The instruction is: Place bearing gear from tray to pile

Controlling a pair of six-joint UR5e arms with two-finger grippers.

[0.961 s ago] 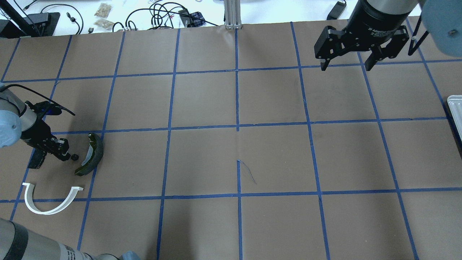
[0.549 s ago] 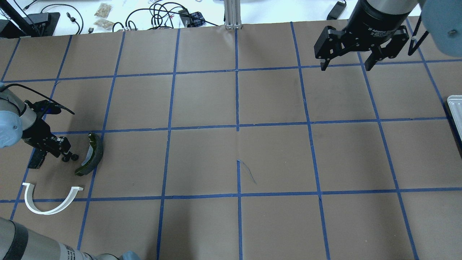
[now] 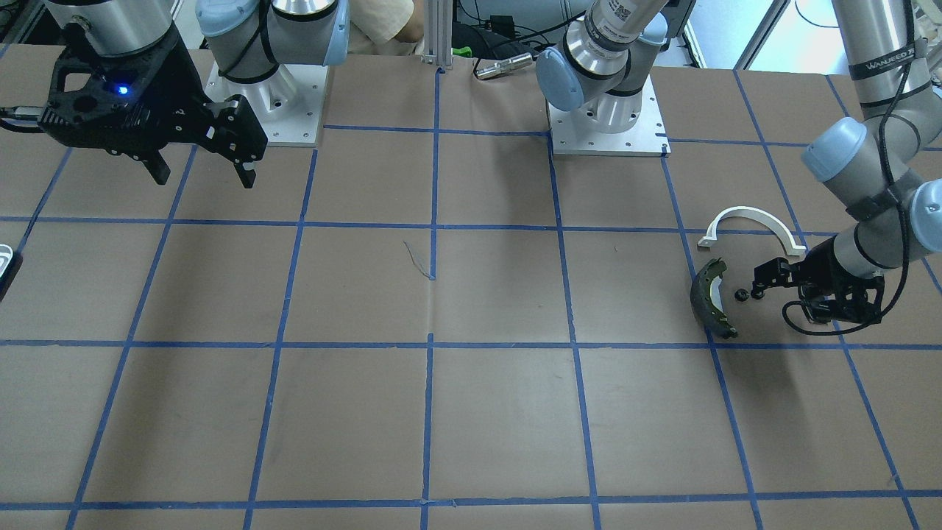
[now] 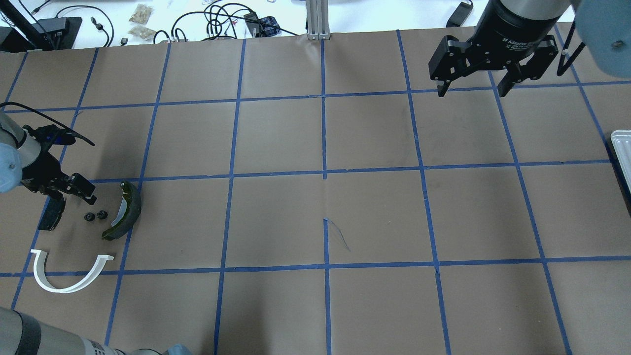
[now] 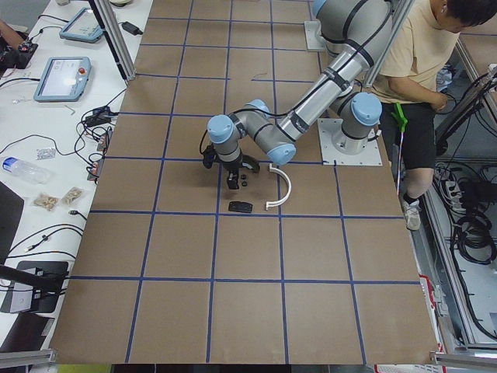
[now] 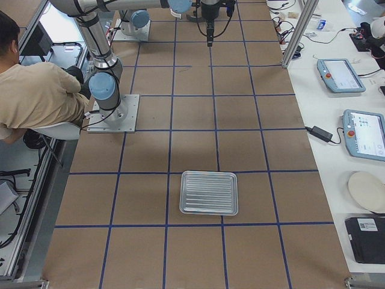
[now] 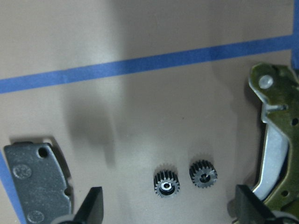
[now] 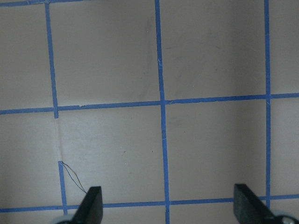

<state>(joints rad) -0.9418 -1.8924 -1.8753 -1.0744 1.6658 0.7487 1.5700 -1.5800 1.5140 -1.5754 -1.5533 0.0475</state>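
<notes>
Lying side by side on the surface (image 4: pixel 276 217), two bearing gears (image 7: pixel 166 184) rest between the half-cropped black pad (image 7: pixel 37 182) and brake shoe (image 7: pixel 280 98), below the left pincer (image 7: pixel 170 210), its fingers apart. The right pincer (image 4: pixel 473 91) hangs apart, empty; the overhead view shows only the tray's (image 4: pixel 622 148) edge.

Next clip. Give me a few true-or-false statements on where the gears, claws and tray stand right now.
Two gears lie on the table between the grey pad and the brake shoe. True.
The left claw is shut on a gear. False: it is open and empty.
The right claw is open and empty. True.
The tray holds gears. False: it looks empty.
The white arch rests on the brake shoe. False: they lie apart.
</notes>
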